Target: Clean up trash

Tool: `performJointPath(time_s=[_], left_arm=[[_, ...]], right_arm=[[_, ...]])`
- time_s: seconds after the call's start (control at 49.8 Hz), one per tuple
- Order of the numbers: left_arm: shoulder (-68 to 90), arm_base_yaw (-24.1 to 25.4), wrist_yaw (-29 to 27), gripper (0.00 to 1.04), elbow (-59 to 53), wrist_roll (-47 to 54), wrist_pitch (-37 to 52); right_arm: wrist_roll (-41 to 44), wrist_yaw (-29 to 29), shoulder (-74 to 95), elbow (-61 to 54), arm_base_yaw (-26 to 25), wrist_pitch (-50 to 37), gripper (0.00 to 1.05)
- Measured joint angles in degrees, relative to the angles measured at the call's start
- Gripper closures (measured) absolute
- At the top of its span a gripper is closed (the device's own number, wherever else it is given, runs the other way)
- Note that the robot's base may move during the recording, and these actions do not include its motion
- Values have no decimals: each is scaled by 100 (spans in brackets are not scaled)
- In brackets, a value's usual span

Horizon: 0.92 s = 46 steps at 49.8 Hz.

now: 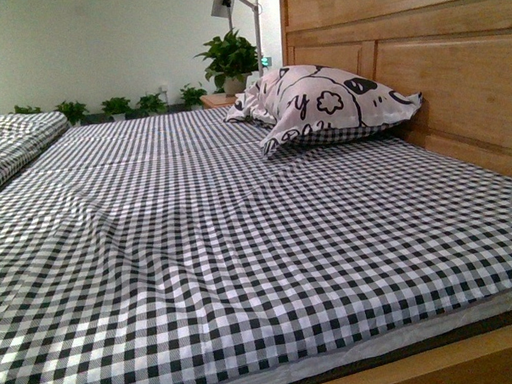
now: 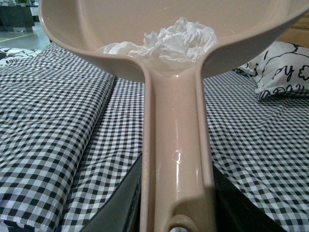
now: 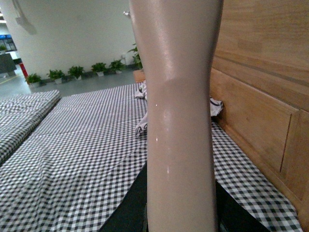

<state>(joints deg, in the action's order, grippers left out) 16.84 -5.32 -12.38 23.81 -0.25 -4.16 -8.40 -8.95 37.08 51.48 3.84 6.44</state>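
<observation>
In the left wrist view the pink-beige dustpan (image 2: 176, 145) fills the middle, its handle clamped by my left gripper (image 2: 176, 220), which is shut on it. The trash (image 2: 176, 41), a crumpled white wad, lies inside the pan where the scoop meets the handle. The pan is held above the checked bed sheet (image 2: 58, 125). In the right wrist view my right gripper (image 3: 181, 217) is shut on the pale beige brush handle (image 3: 178, 111), which stands upright close to the camera and hides what is behind it. Neither arm shows in the front view.
A white pillow with black prints (image 1: 320, 100) leans against the wooden headboard (image 1: 455, 73) at the back right. The black-and-white checked sheet (image 1: 207, 245) covers the bed. A folded quilt (image 1: 12, 143) lies to the left. Potted plants (image 1: 229, 57) line the far wall.
</observation>
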Motion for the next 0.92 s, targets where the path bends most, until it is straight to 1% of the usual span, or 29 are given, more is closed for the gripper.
performJointPath(time_s=[0.925], left_arm=[[0, 0, -2, 77, 0, -9, 0]], right_arm=[[0, -2, -2, 0, 0, 0, 87]])
